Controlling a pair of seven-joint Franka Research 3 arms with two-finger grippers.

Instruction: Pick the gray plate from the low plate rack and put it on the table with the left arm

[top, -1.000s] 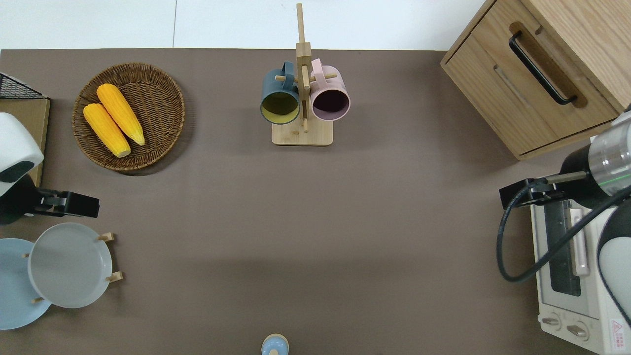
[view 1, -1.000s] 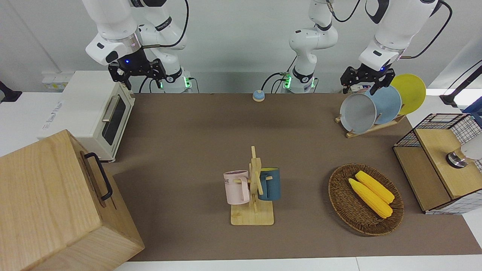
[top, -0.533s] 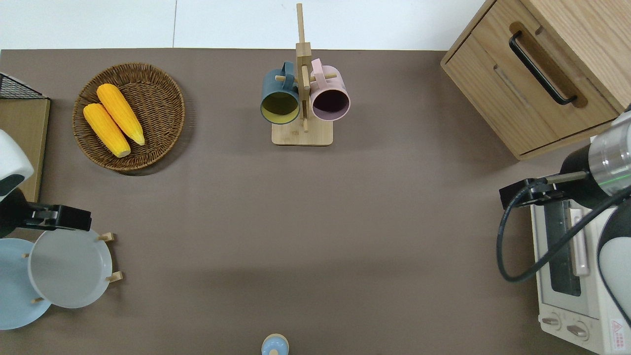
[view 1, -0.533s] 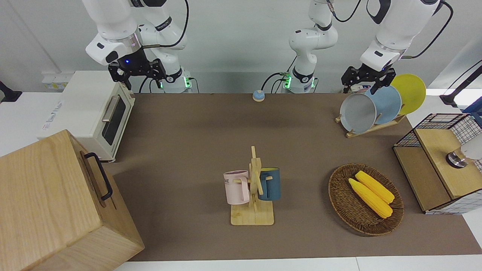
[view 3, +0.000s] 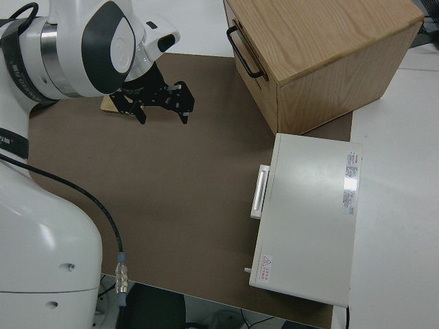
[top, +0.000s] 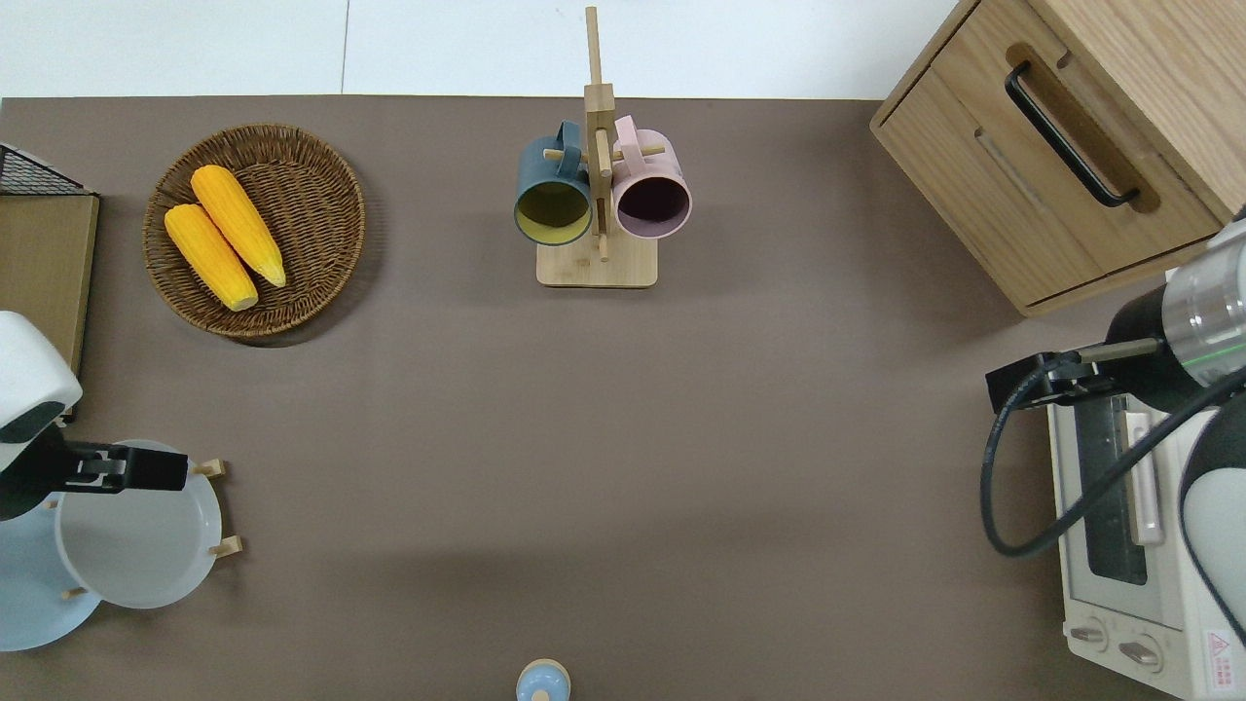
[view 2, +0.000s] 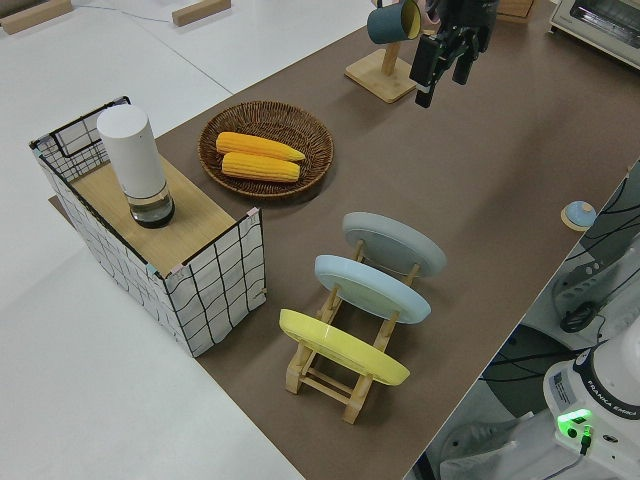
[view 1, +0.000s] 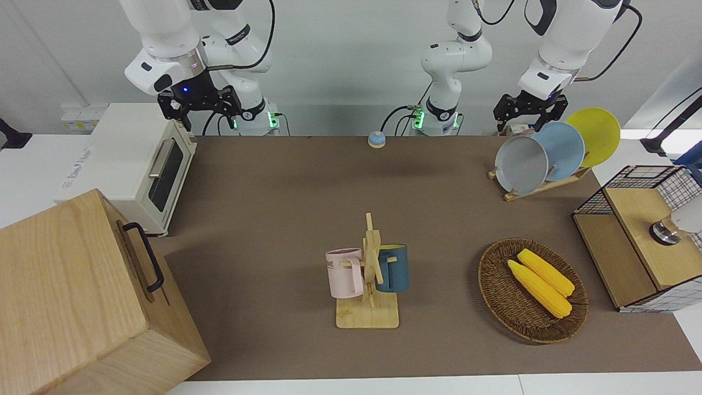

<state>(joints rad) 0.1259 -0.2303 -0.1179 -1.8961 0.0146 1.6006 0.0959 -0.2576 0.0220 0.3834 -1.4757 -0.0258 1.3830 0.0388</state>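
Note:
The gray plate (view 1: 521, 164) (top: 136, 550) (view 2: 395, 245) leans in the end slot of the low plate rack (view 1: 543, 186) (top: 226, 546) (view 2: 330, 375) that lies toward the middle of the table (view 1: 285, 192). The rack stands at the left arm's end, near the robots. My left gripper (view 1: 527, 118) (top: 127, 470) (view 2: 445, 72) hangs open in the air over the plate's farther rim and holds nothing. My right gripper (view 1: 200, 107) (view 3: 161, 110) is open and parked.
A light blue plate (view 1: 565, 151) and a yellow plate (view 1: 595, 134) fill the other rack slots. Farther out sit a wicker basket (top: 321, 253) with corn, a wire-sided crate (view 1: 636, 241), a mug tree (top: 596, 195), a wooden cabinet (top: 1051, 146), a toaster oven (view 1: 137, 164) and a small bell (top: 542, 682).
My left gripper has moved toward the robots, from just off the gray plate's farther rim to over that rim, and has dropped a little. The plates and the right arm have not moved.

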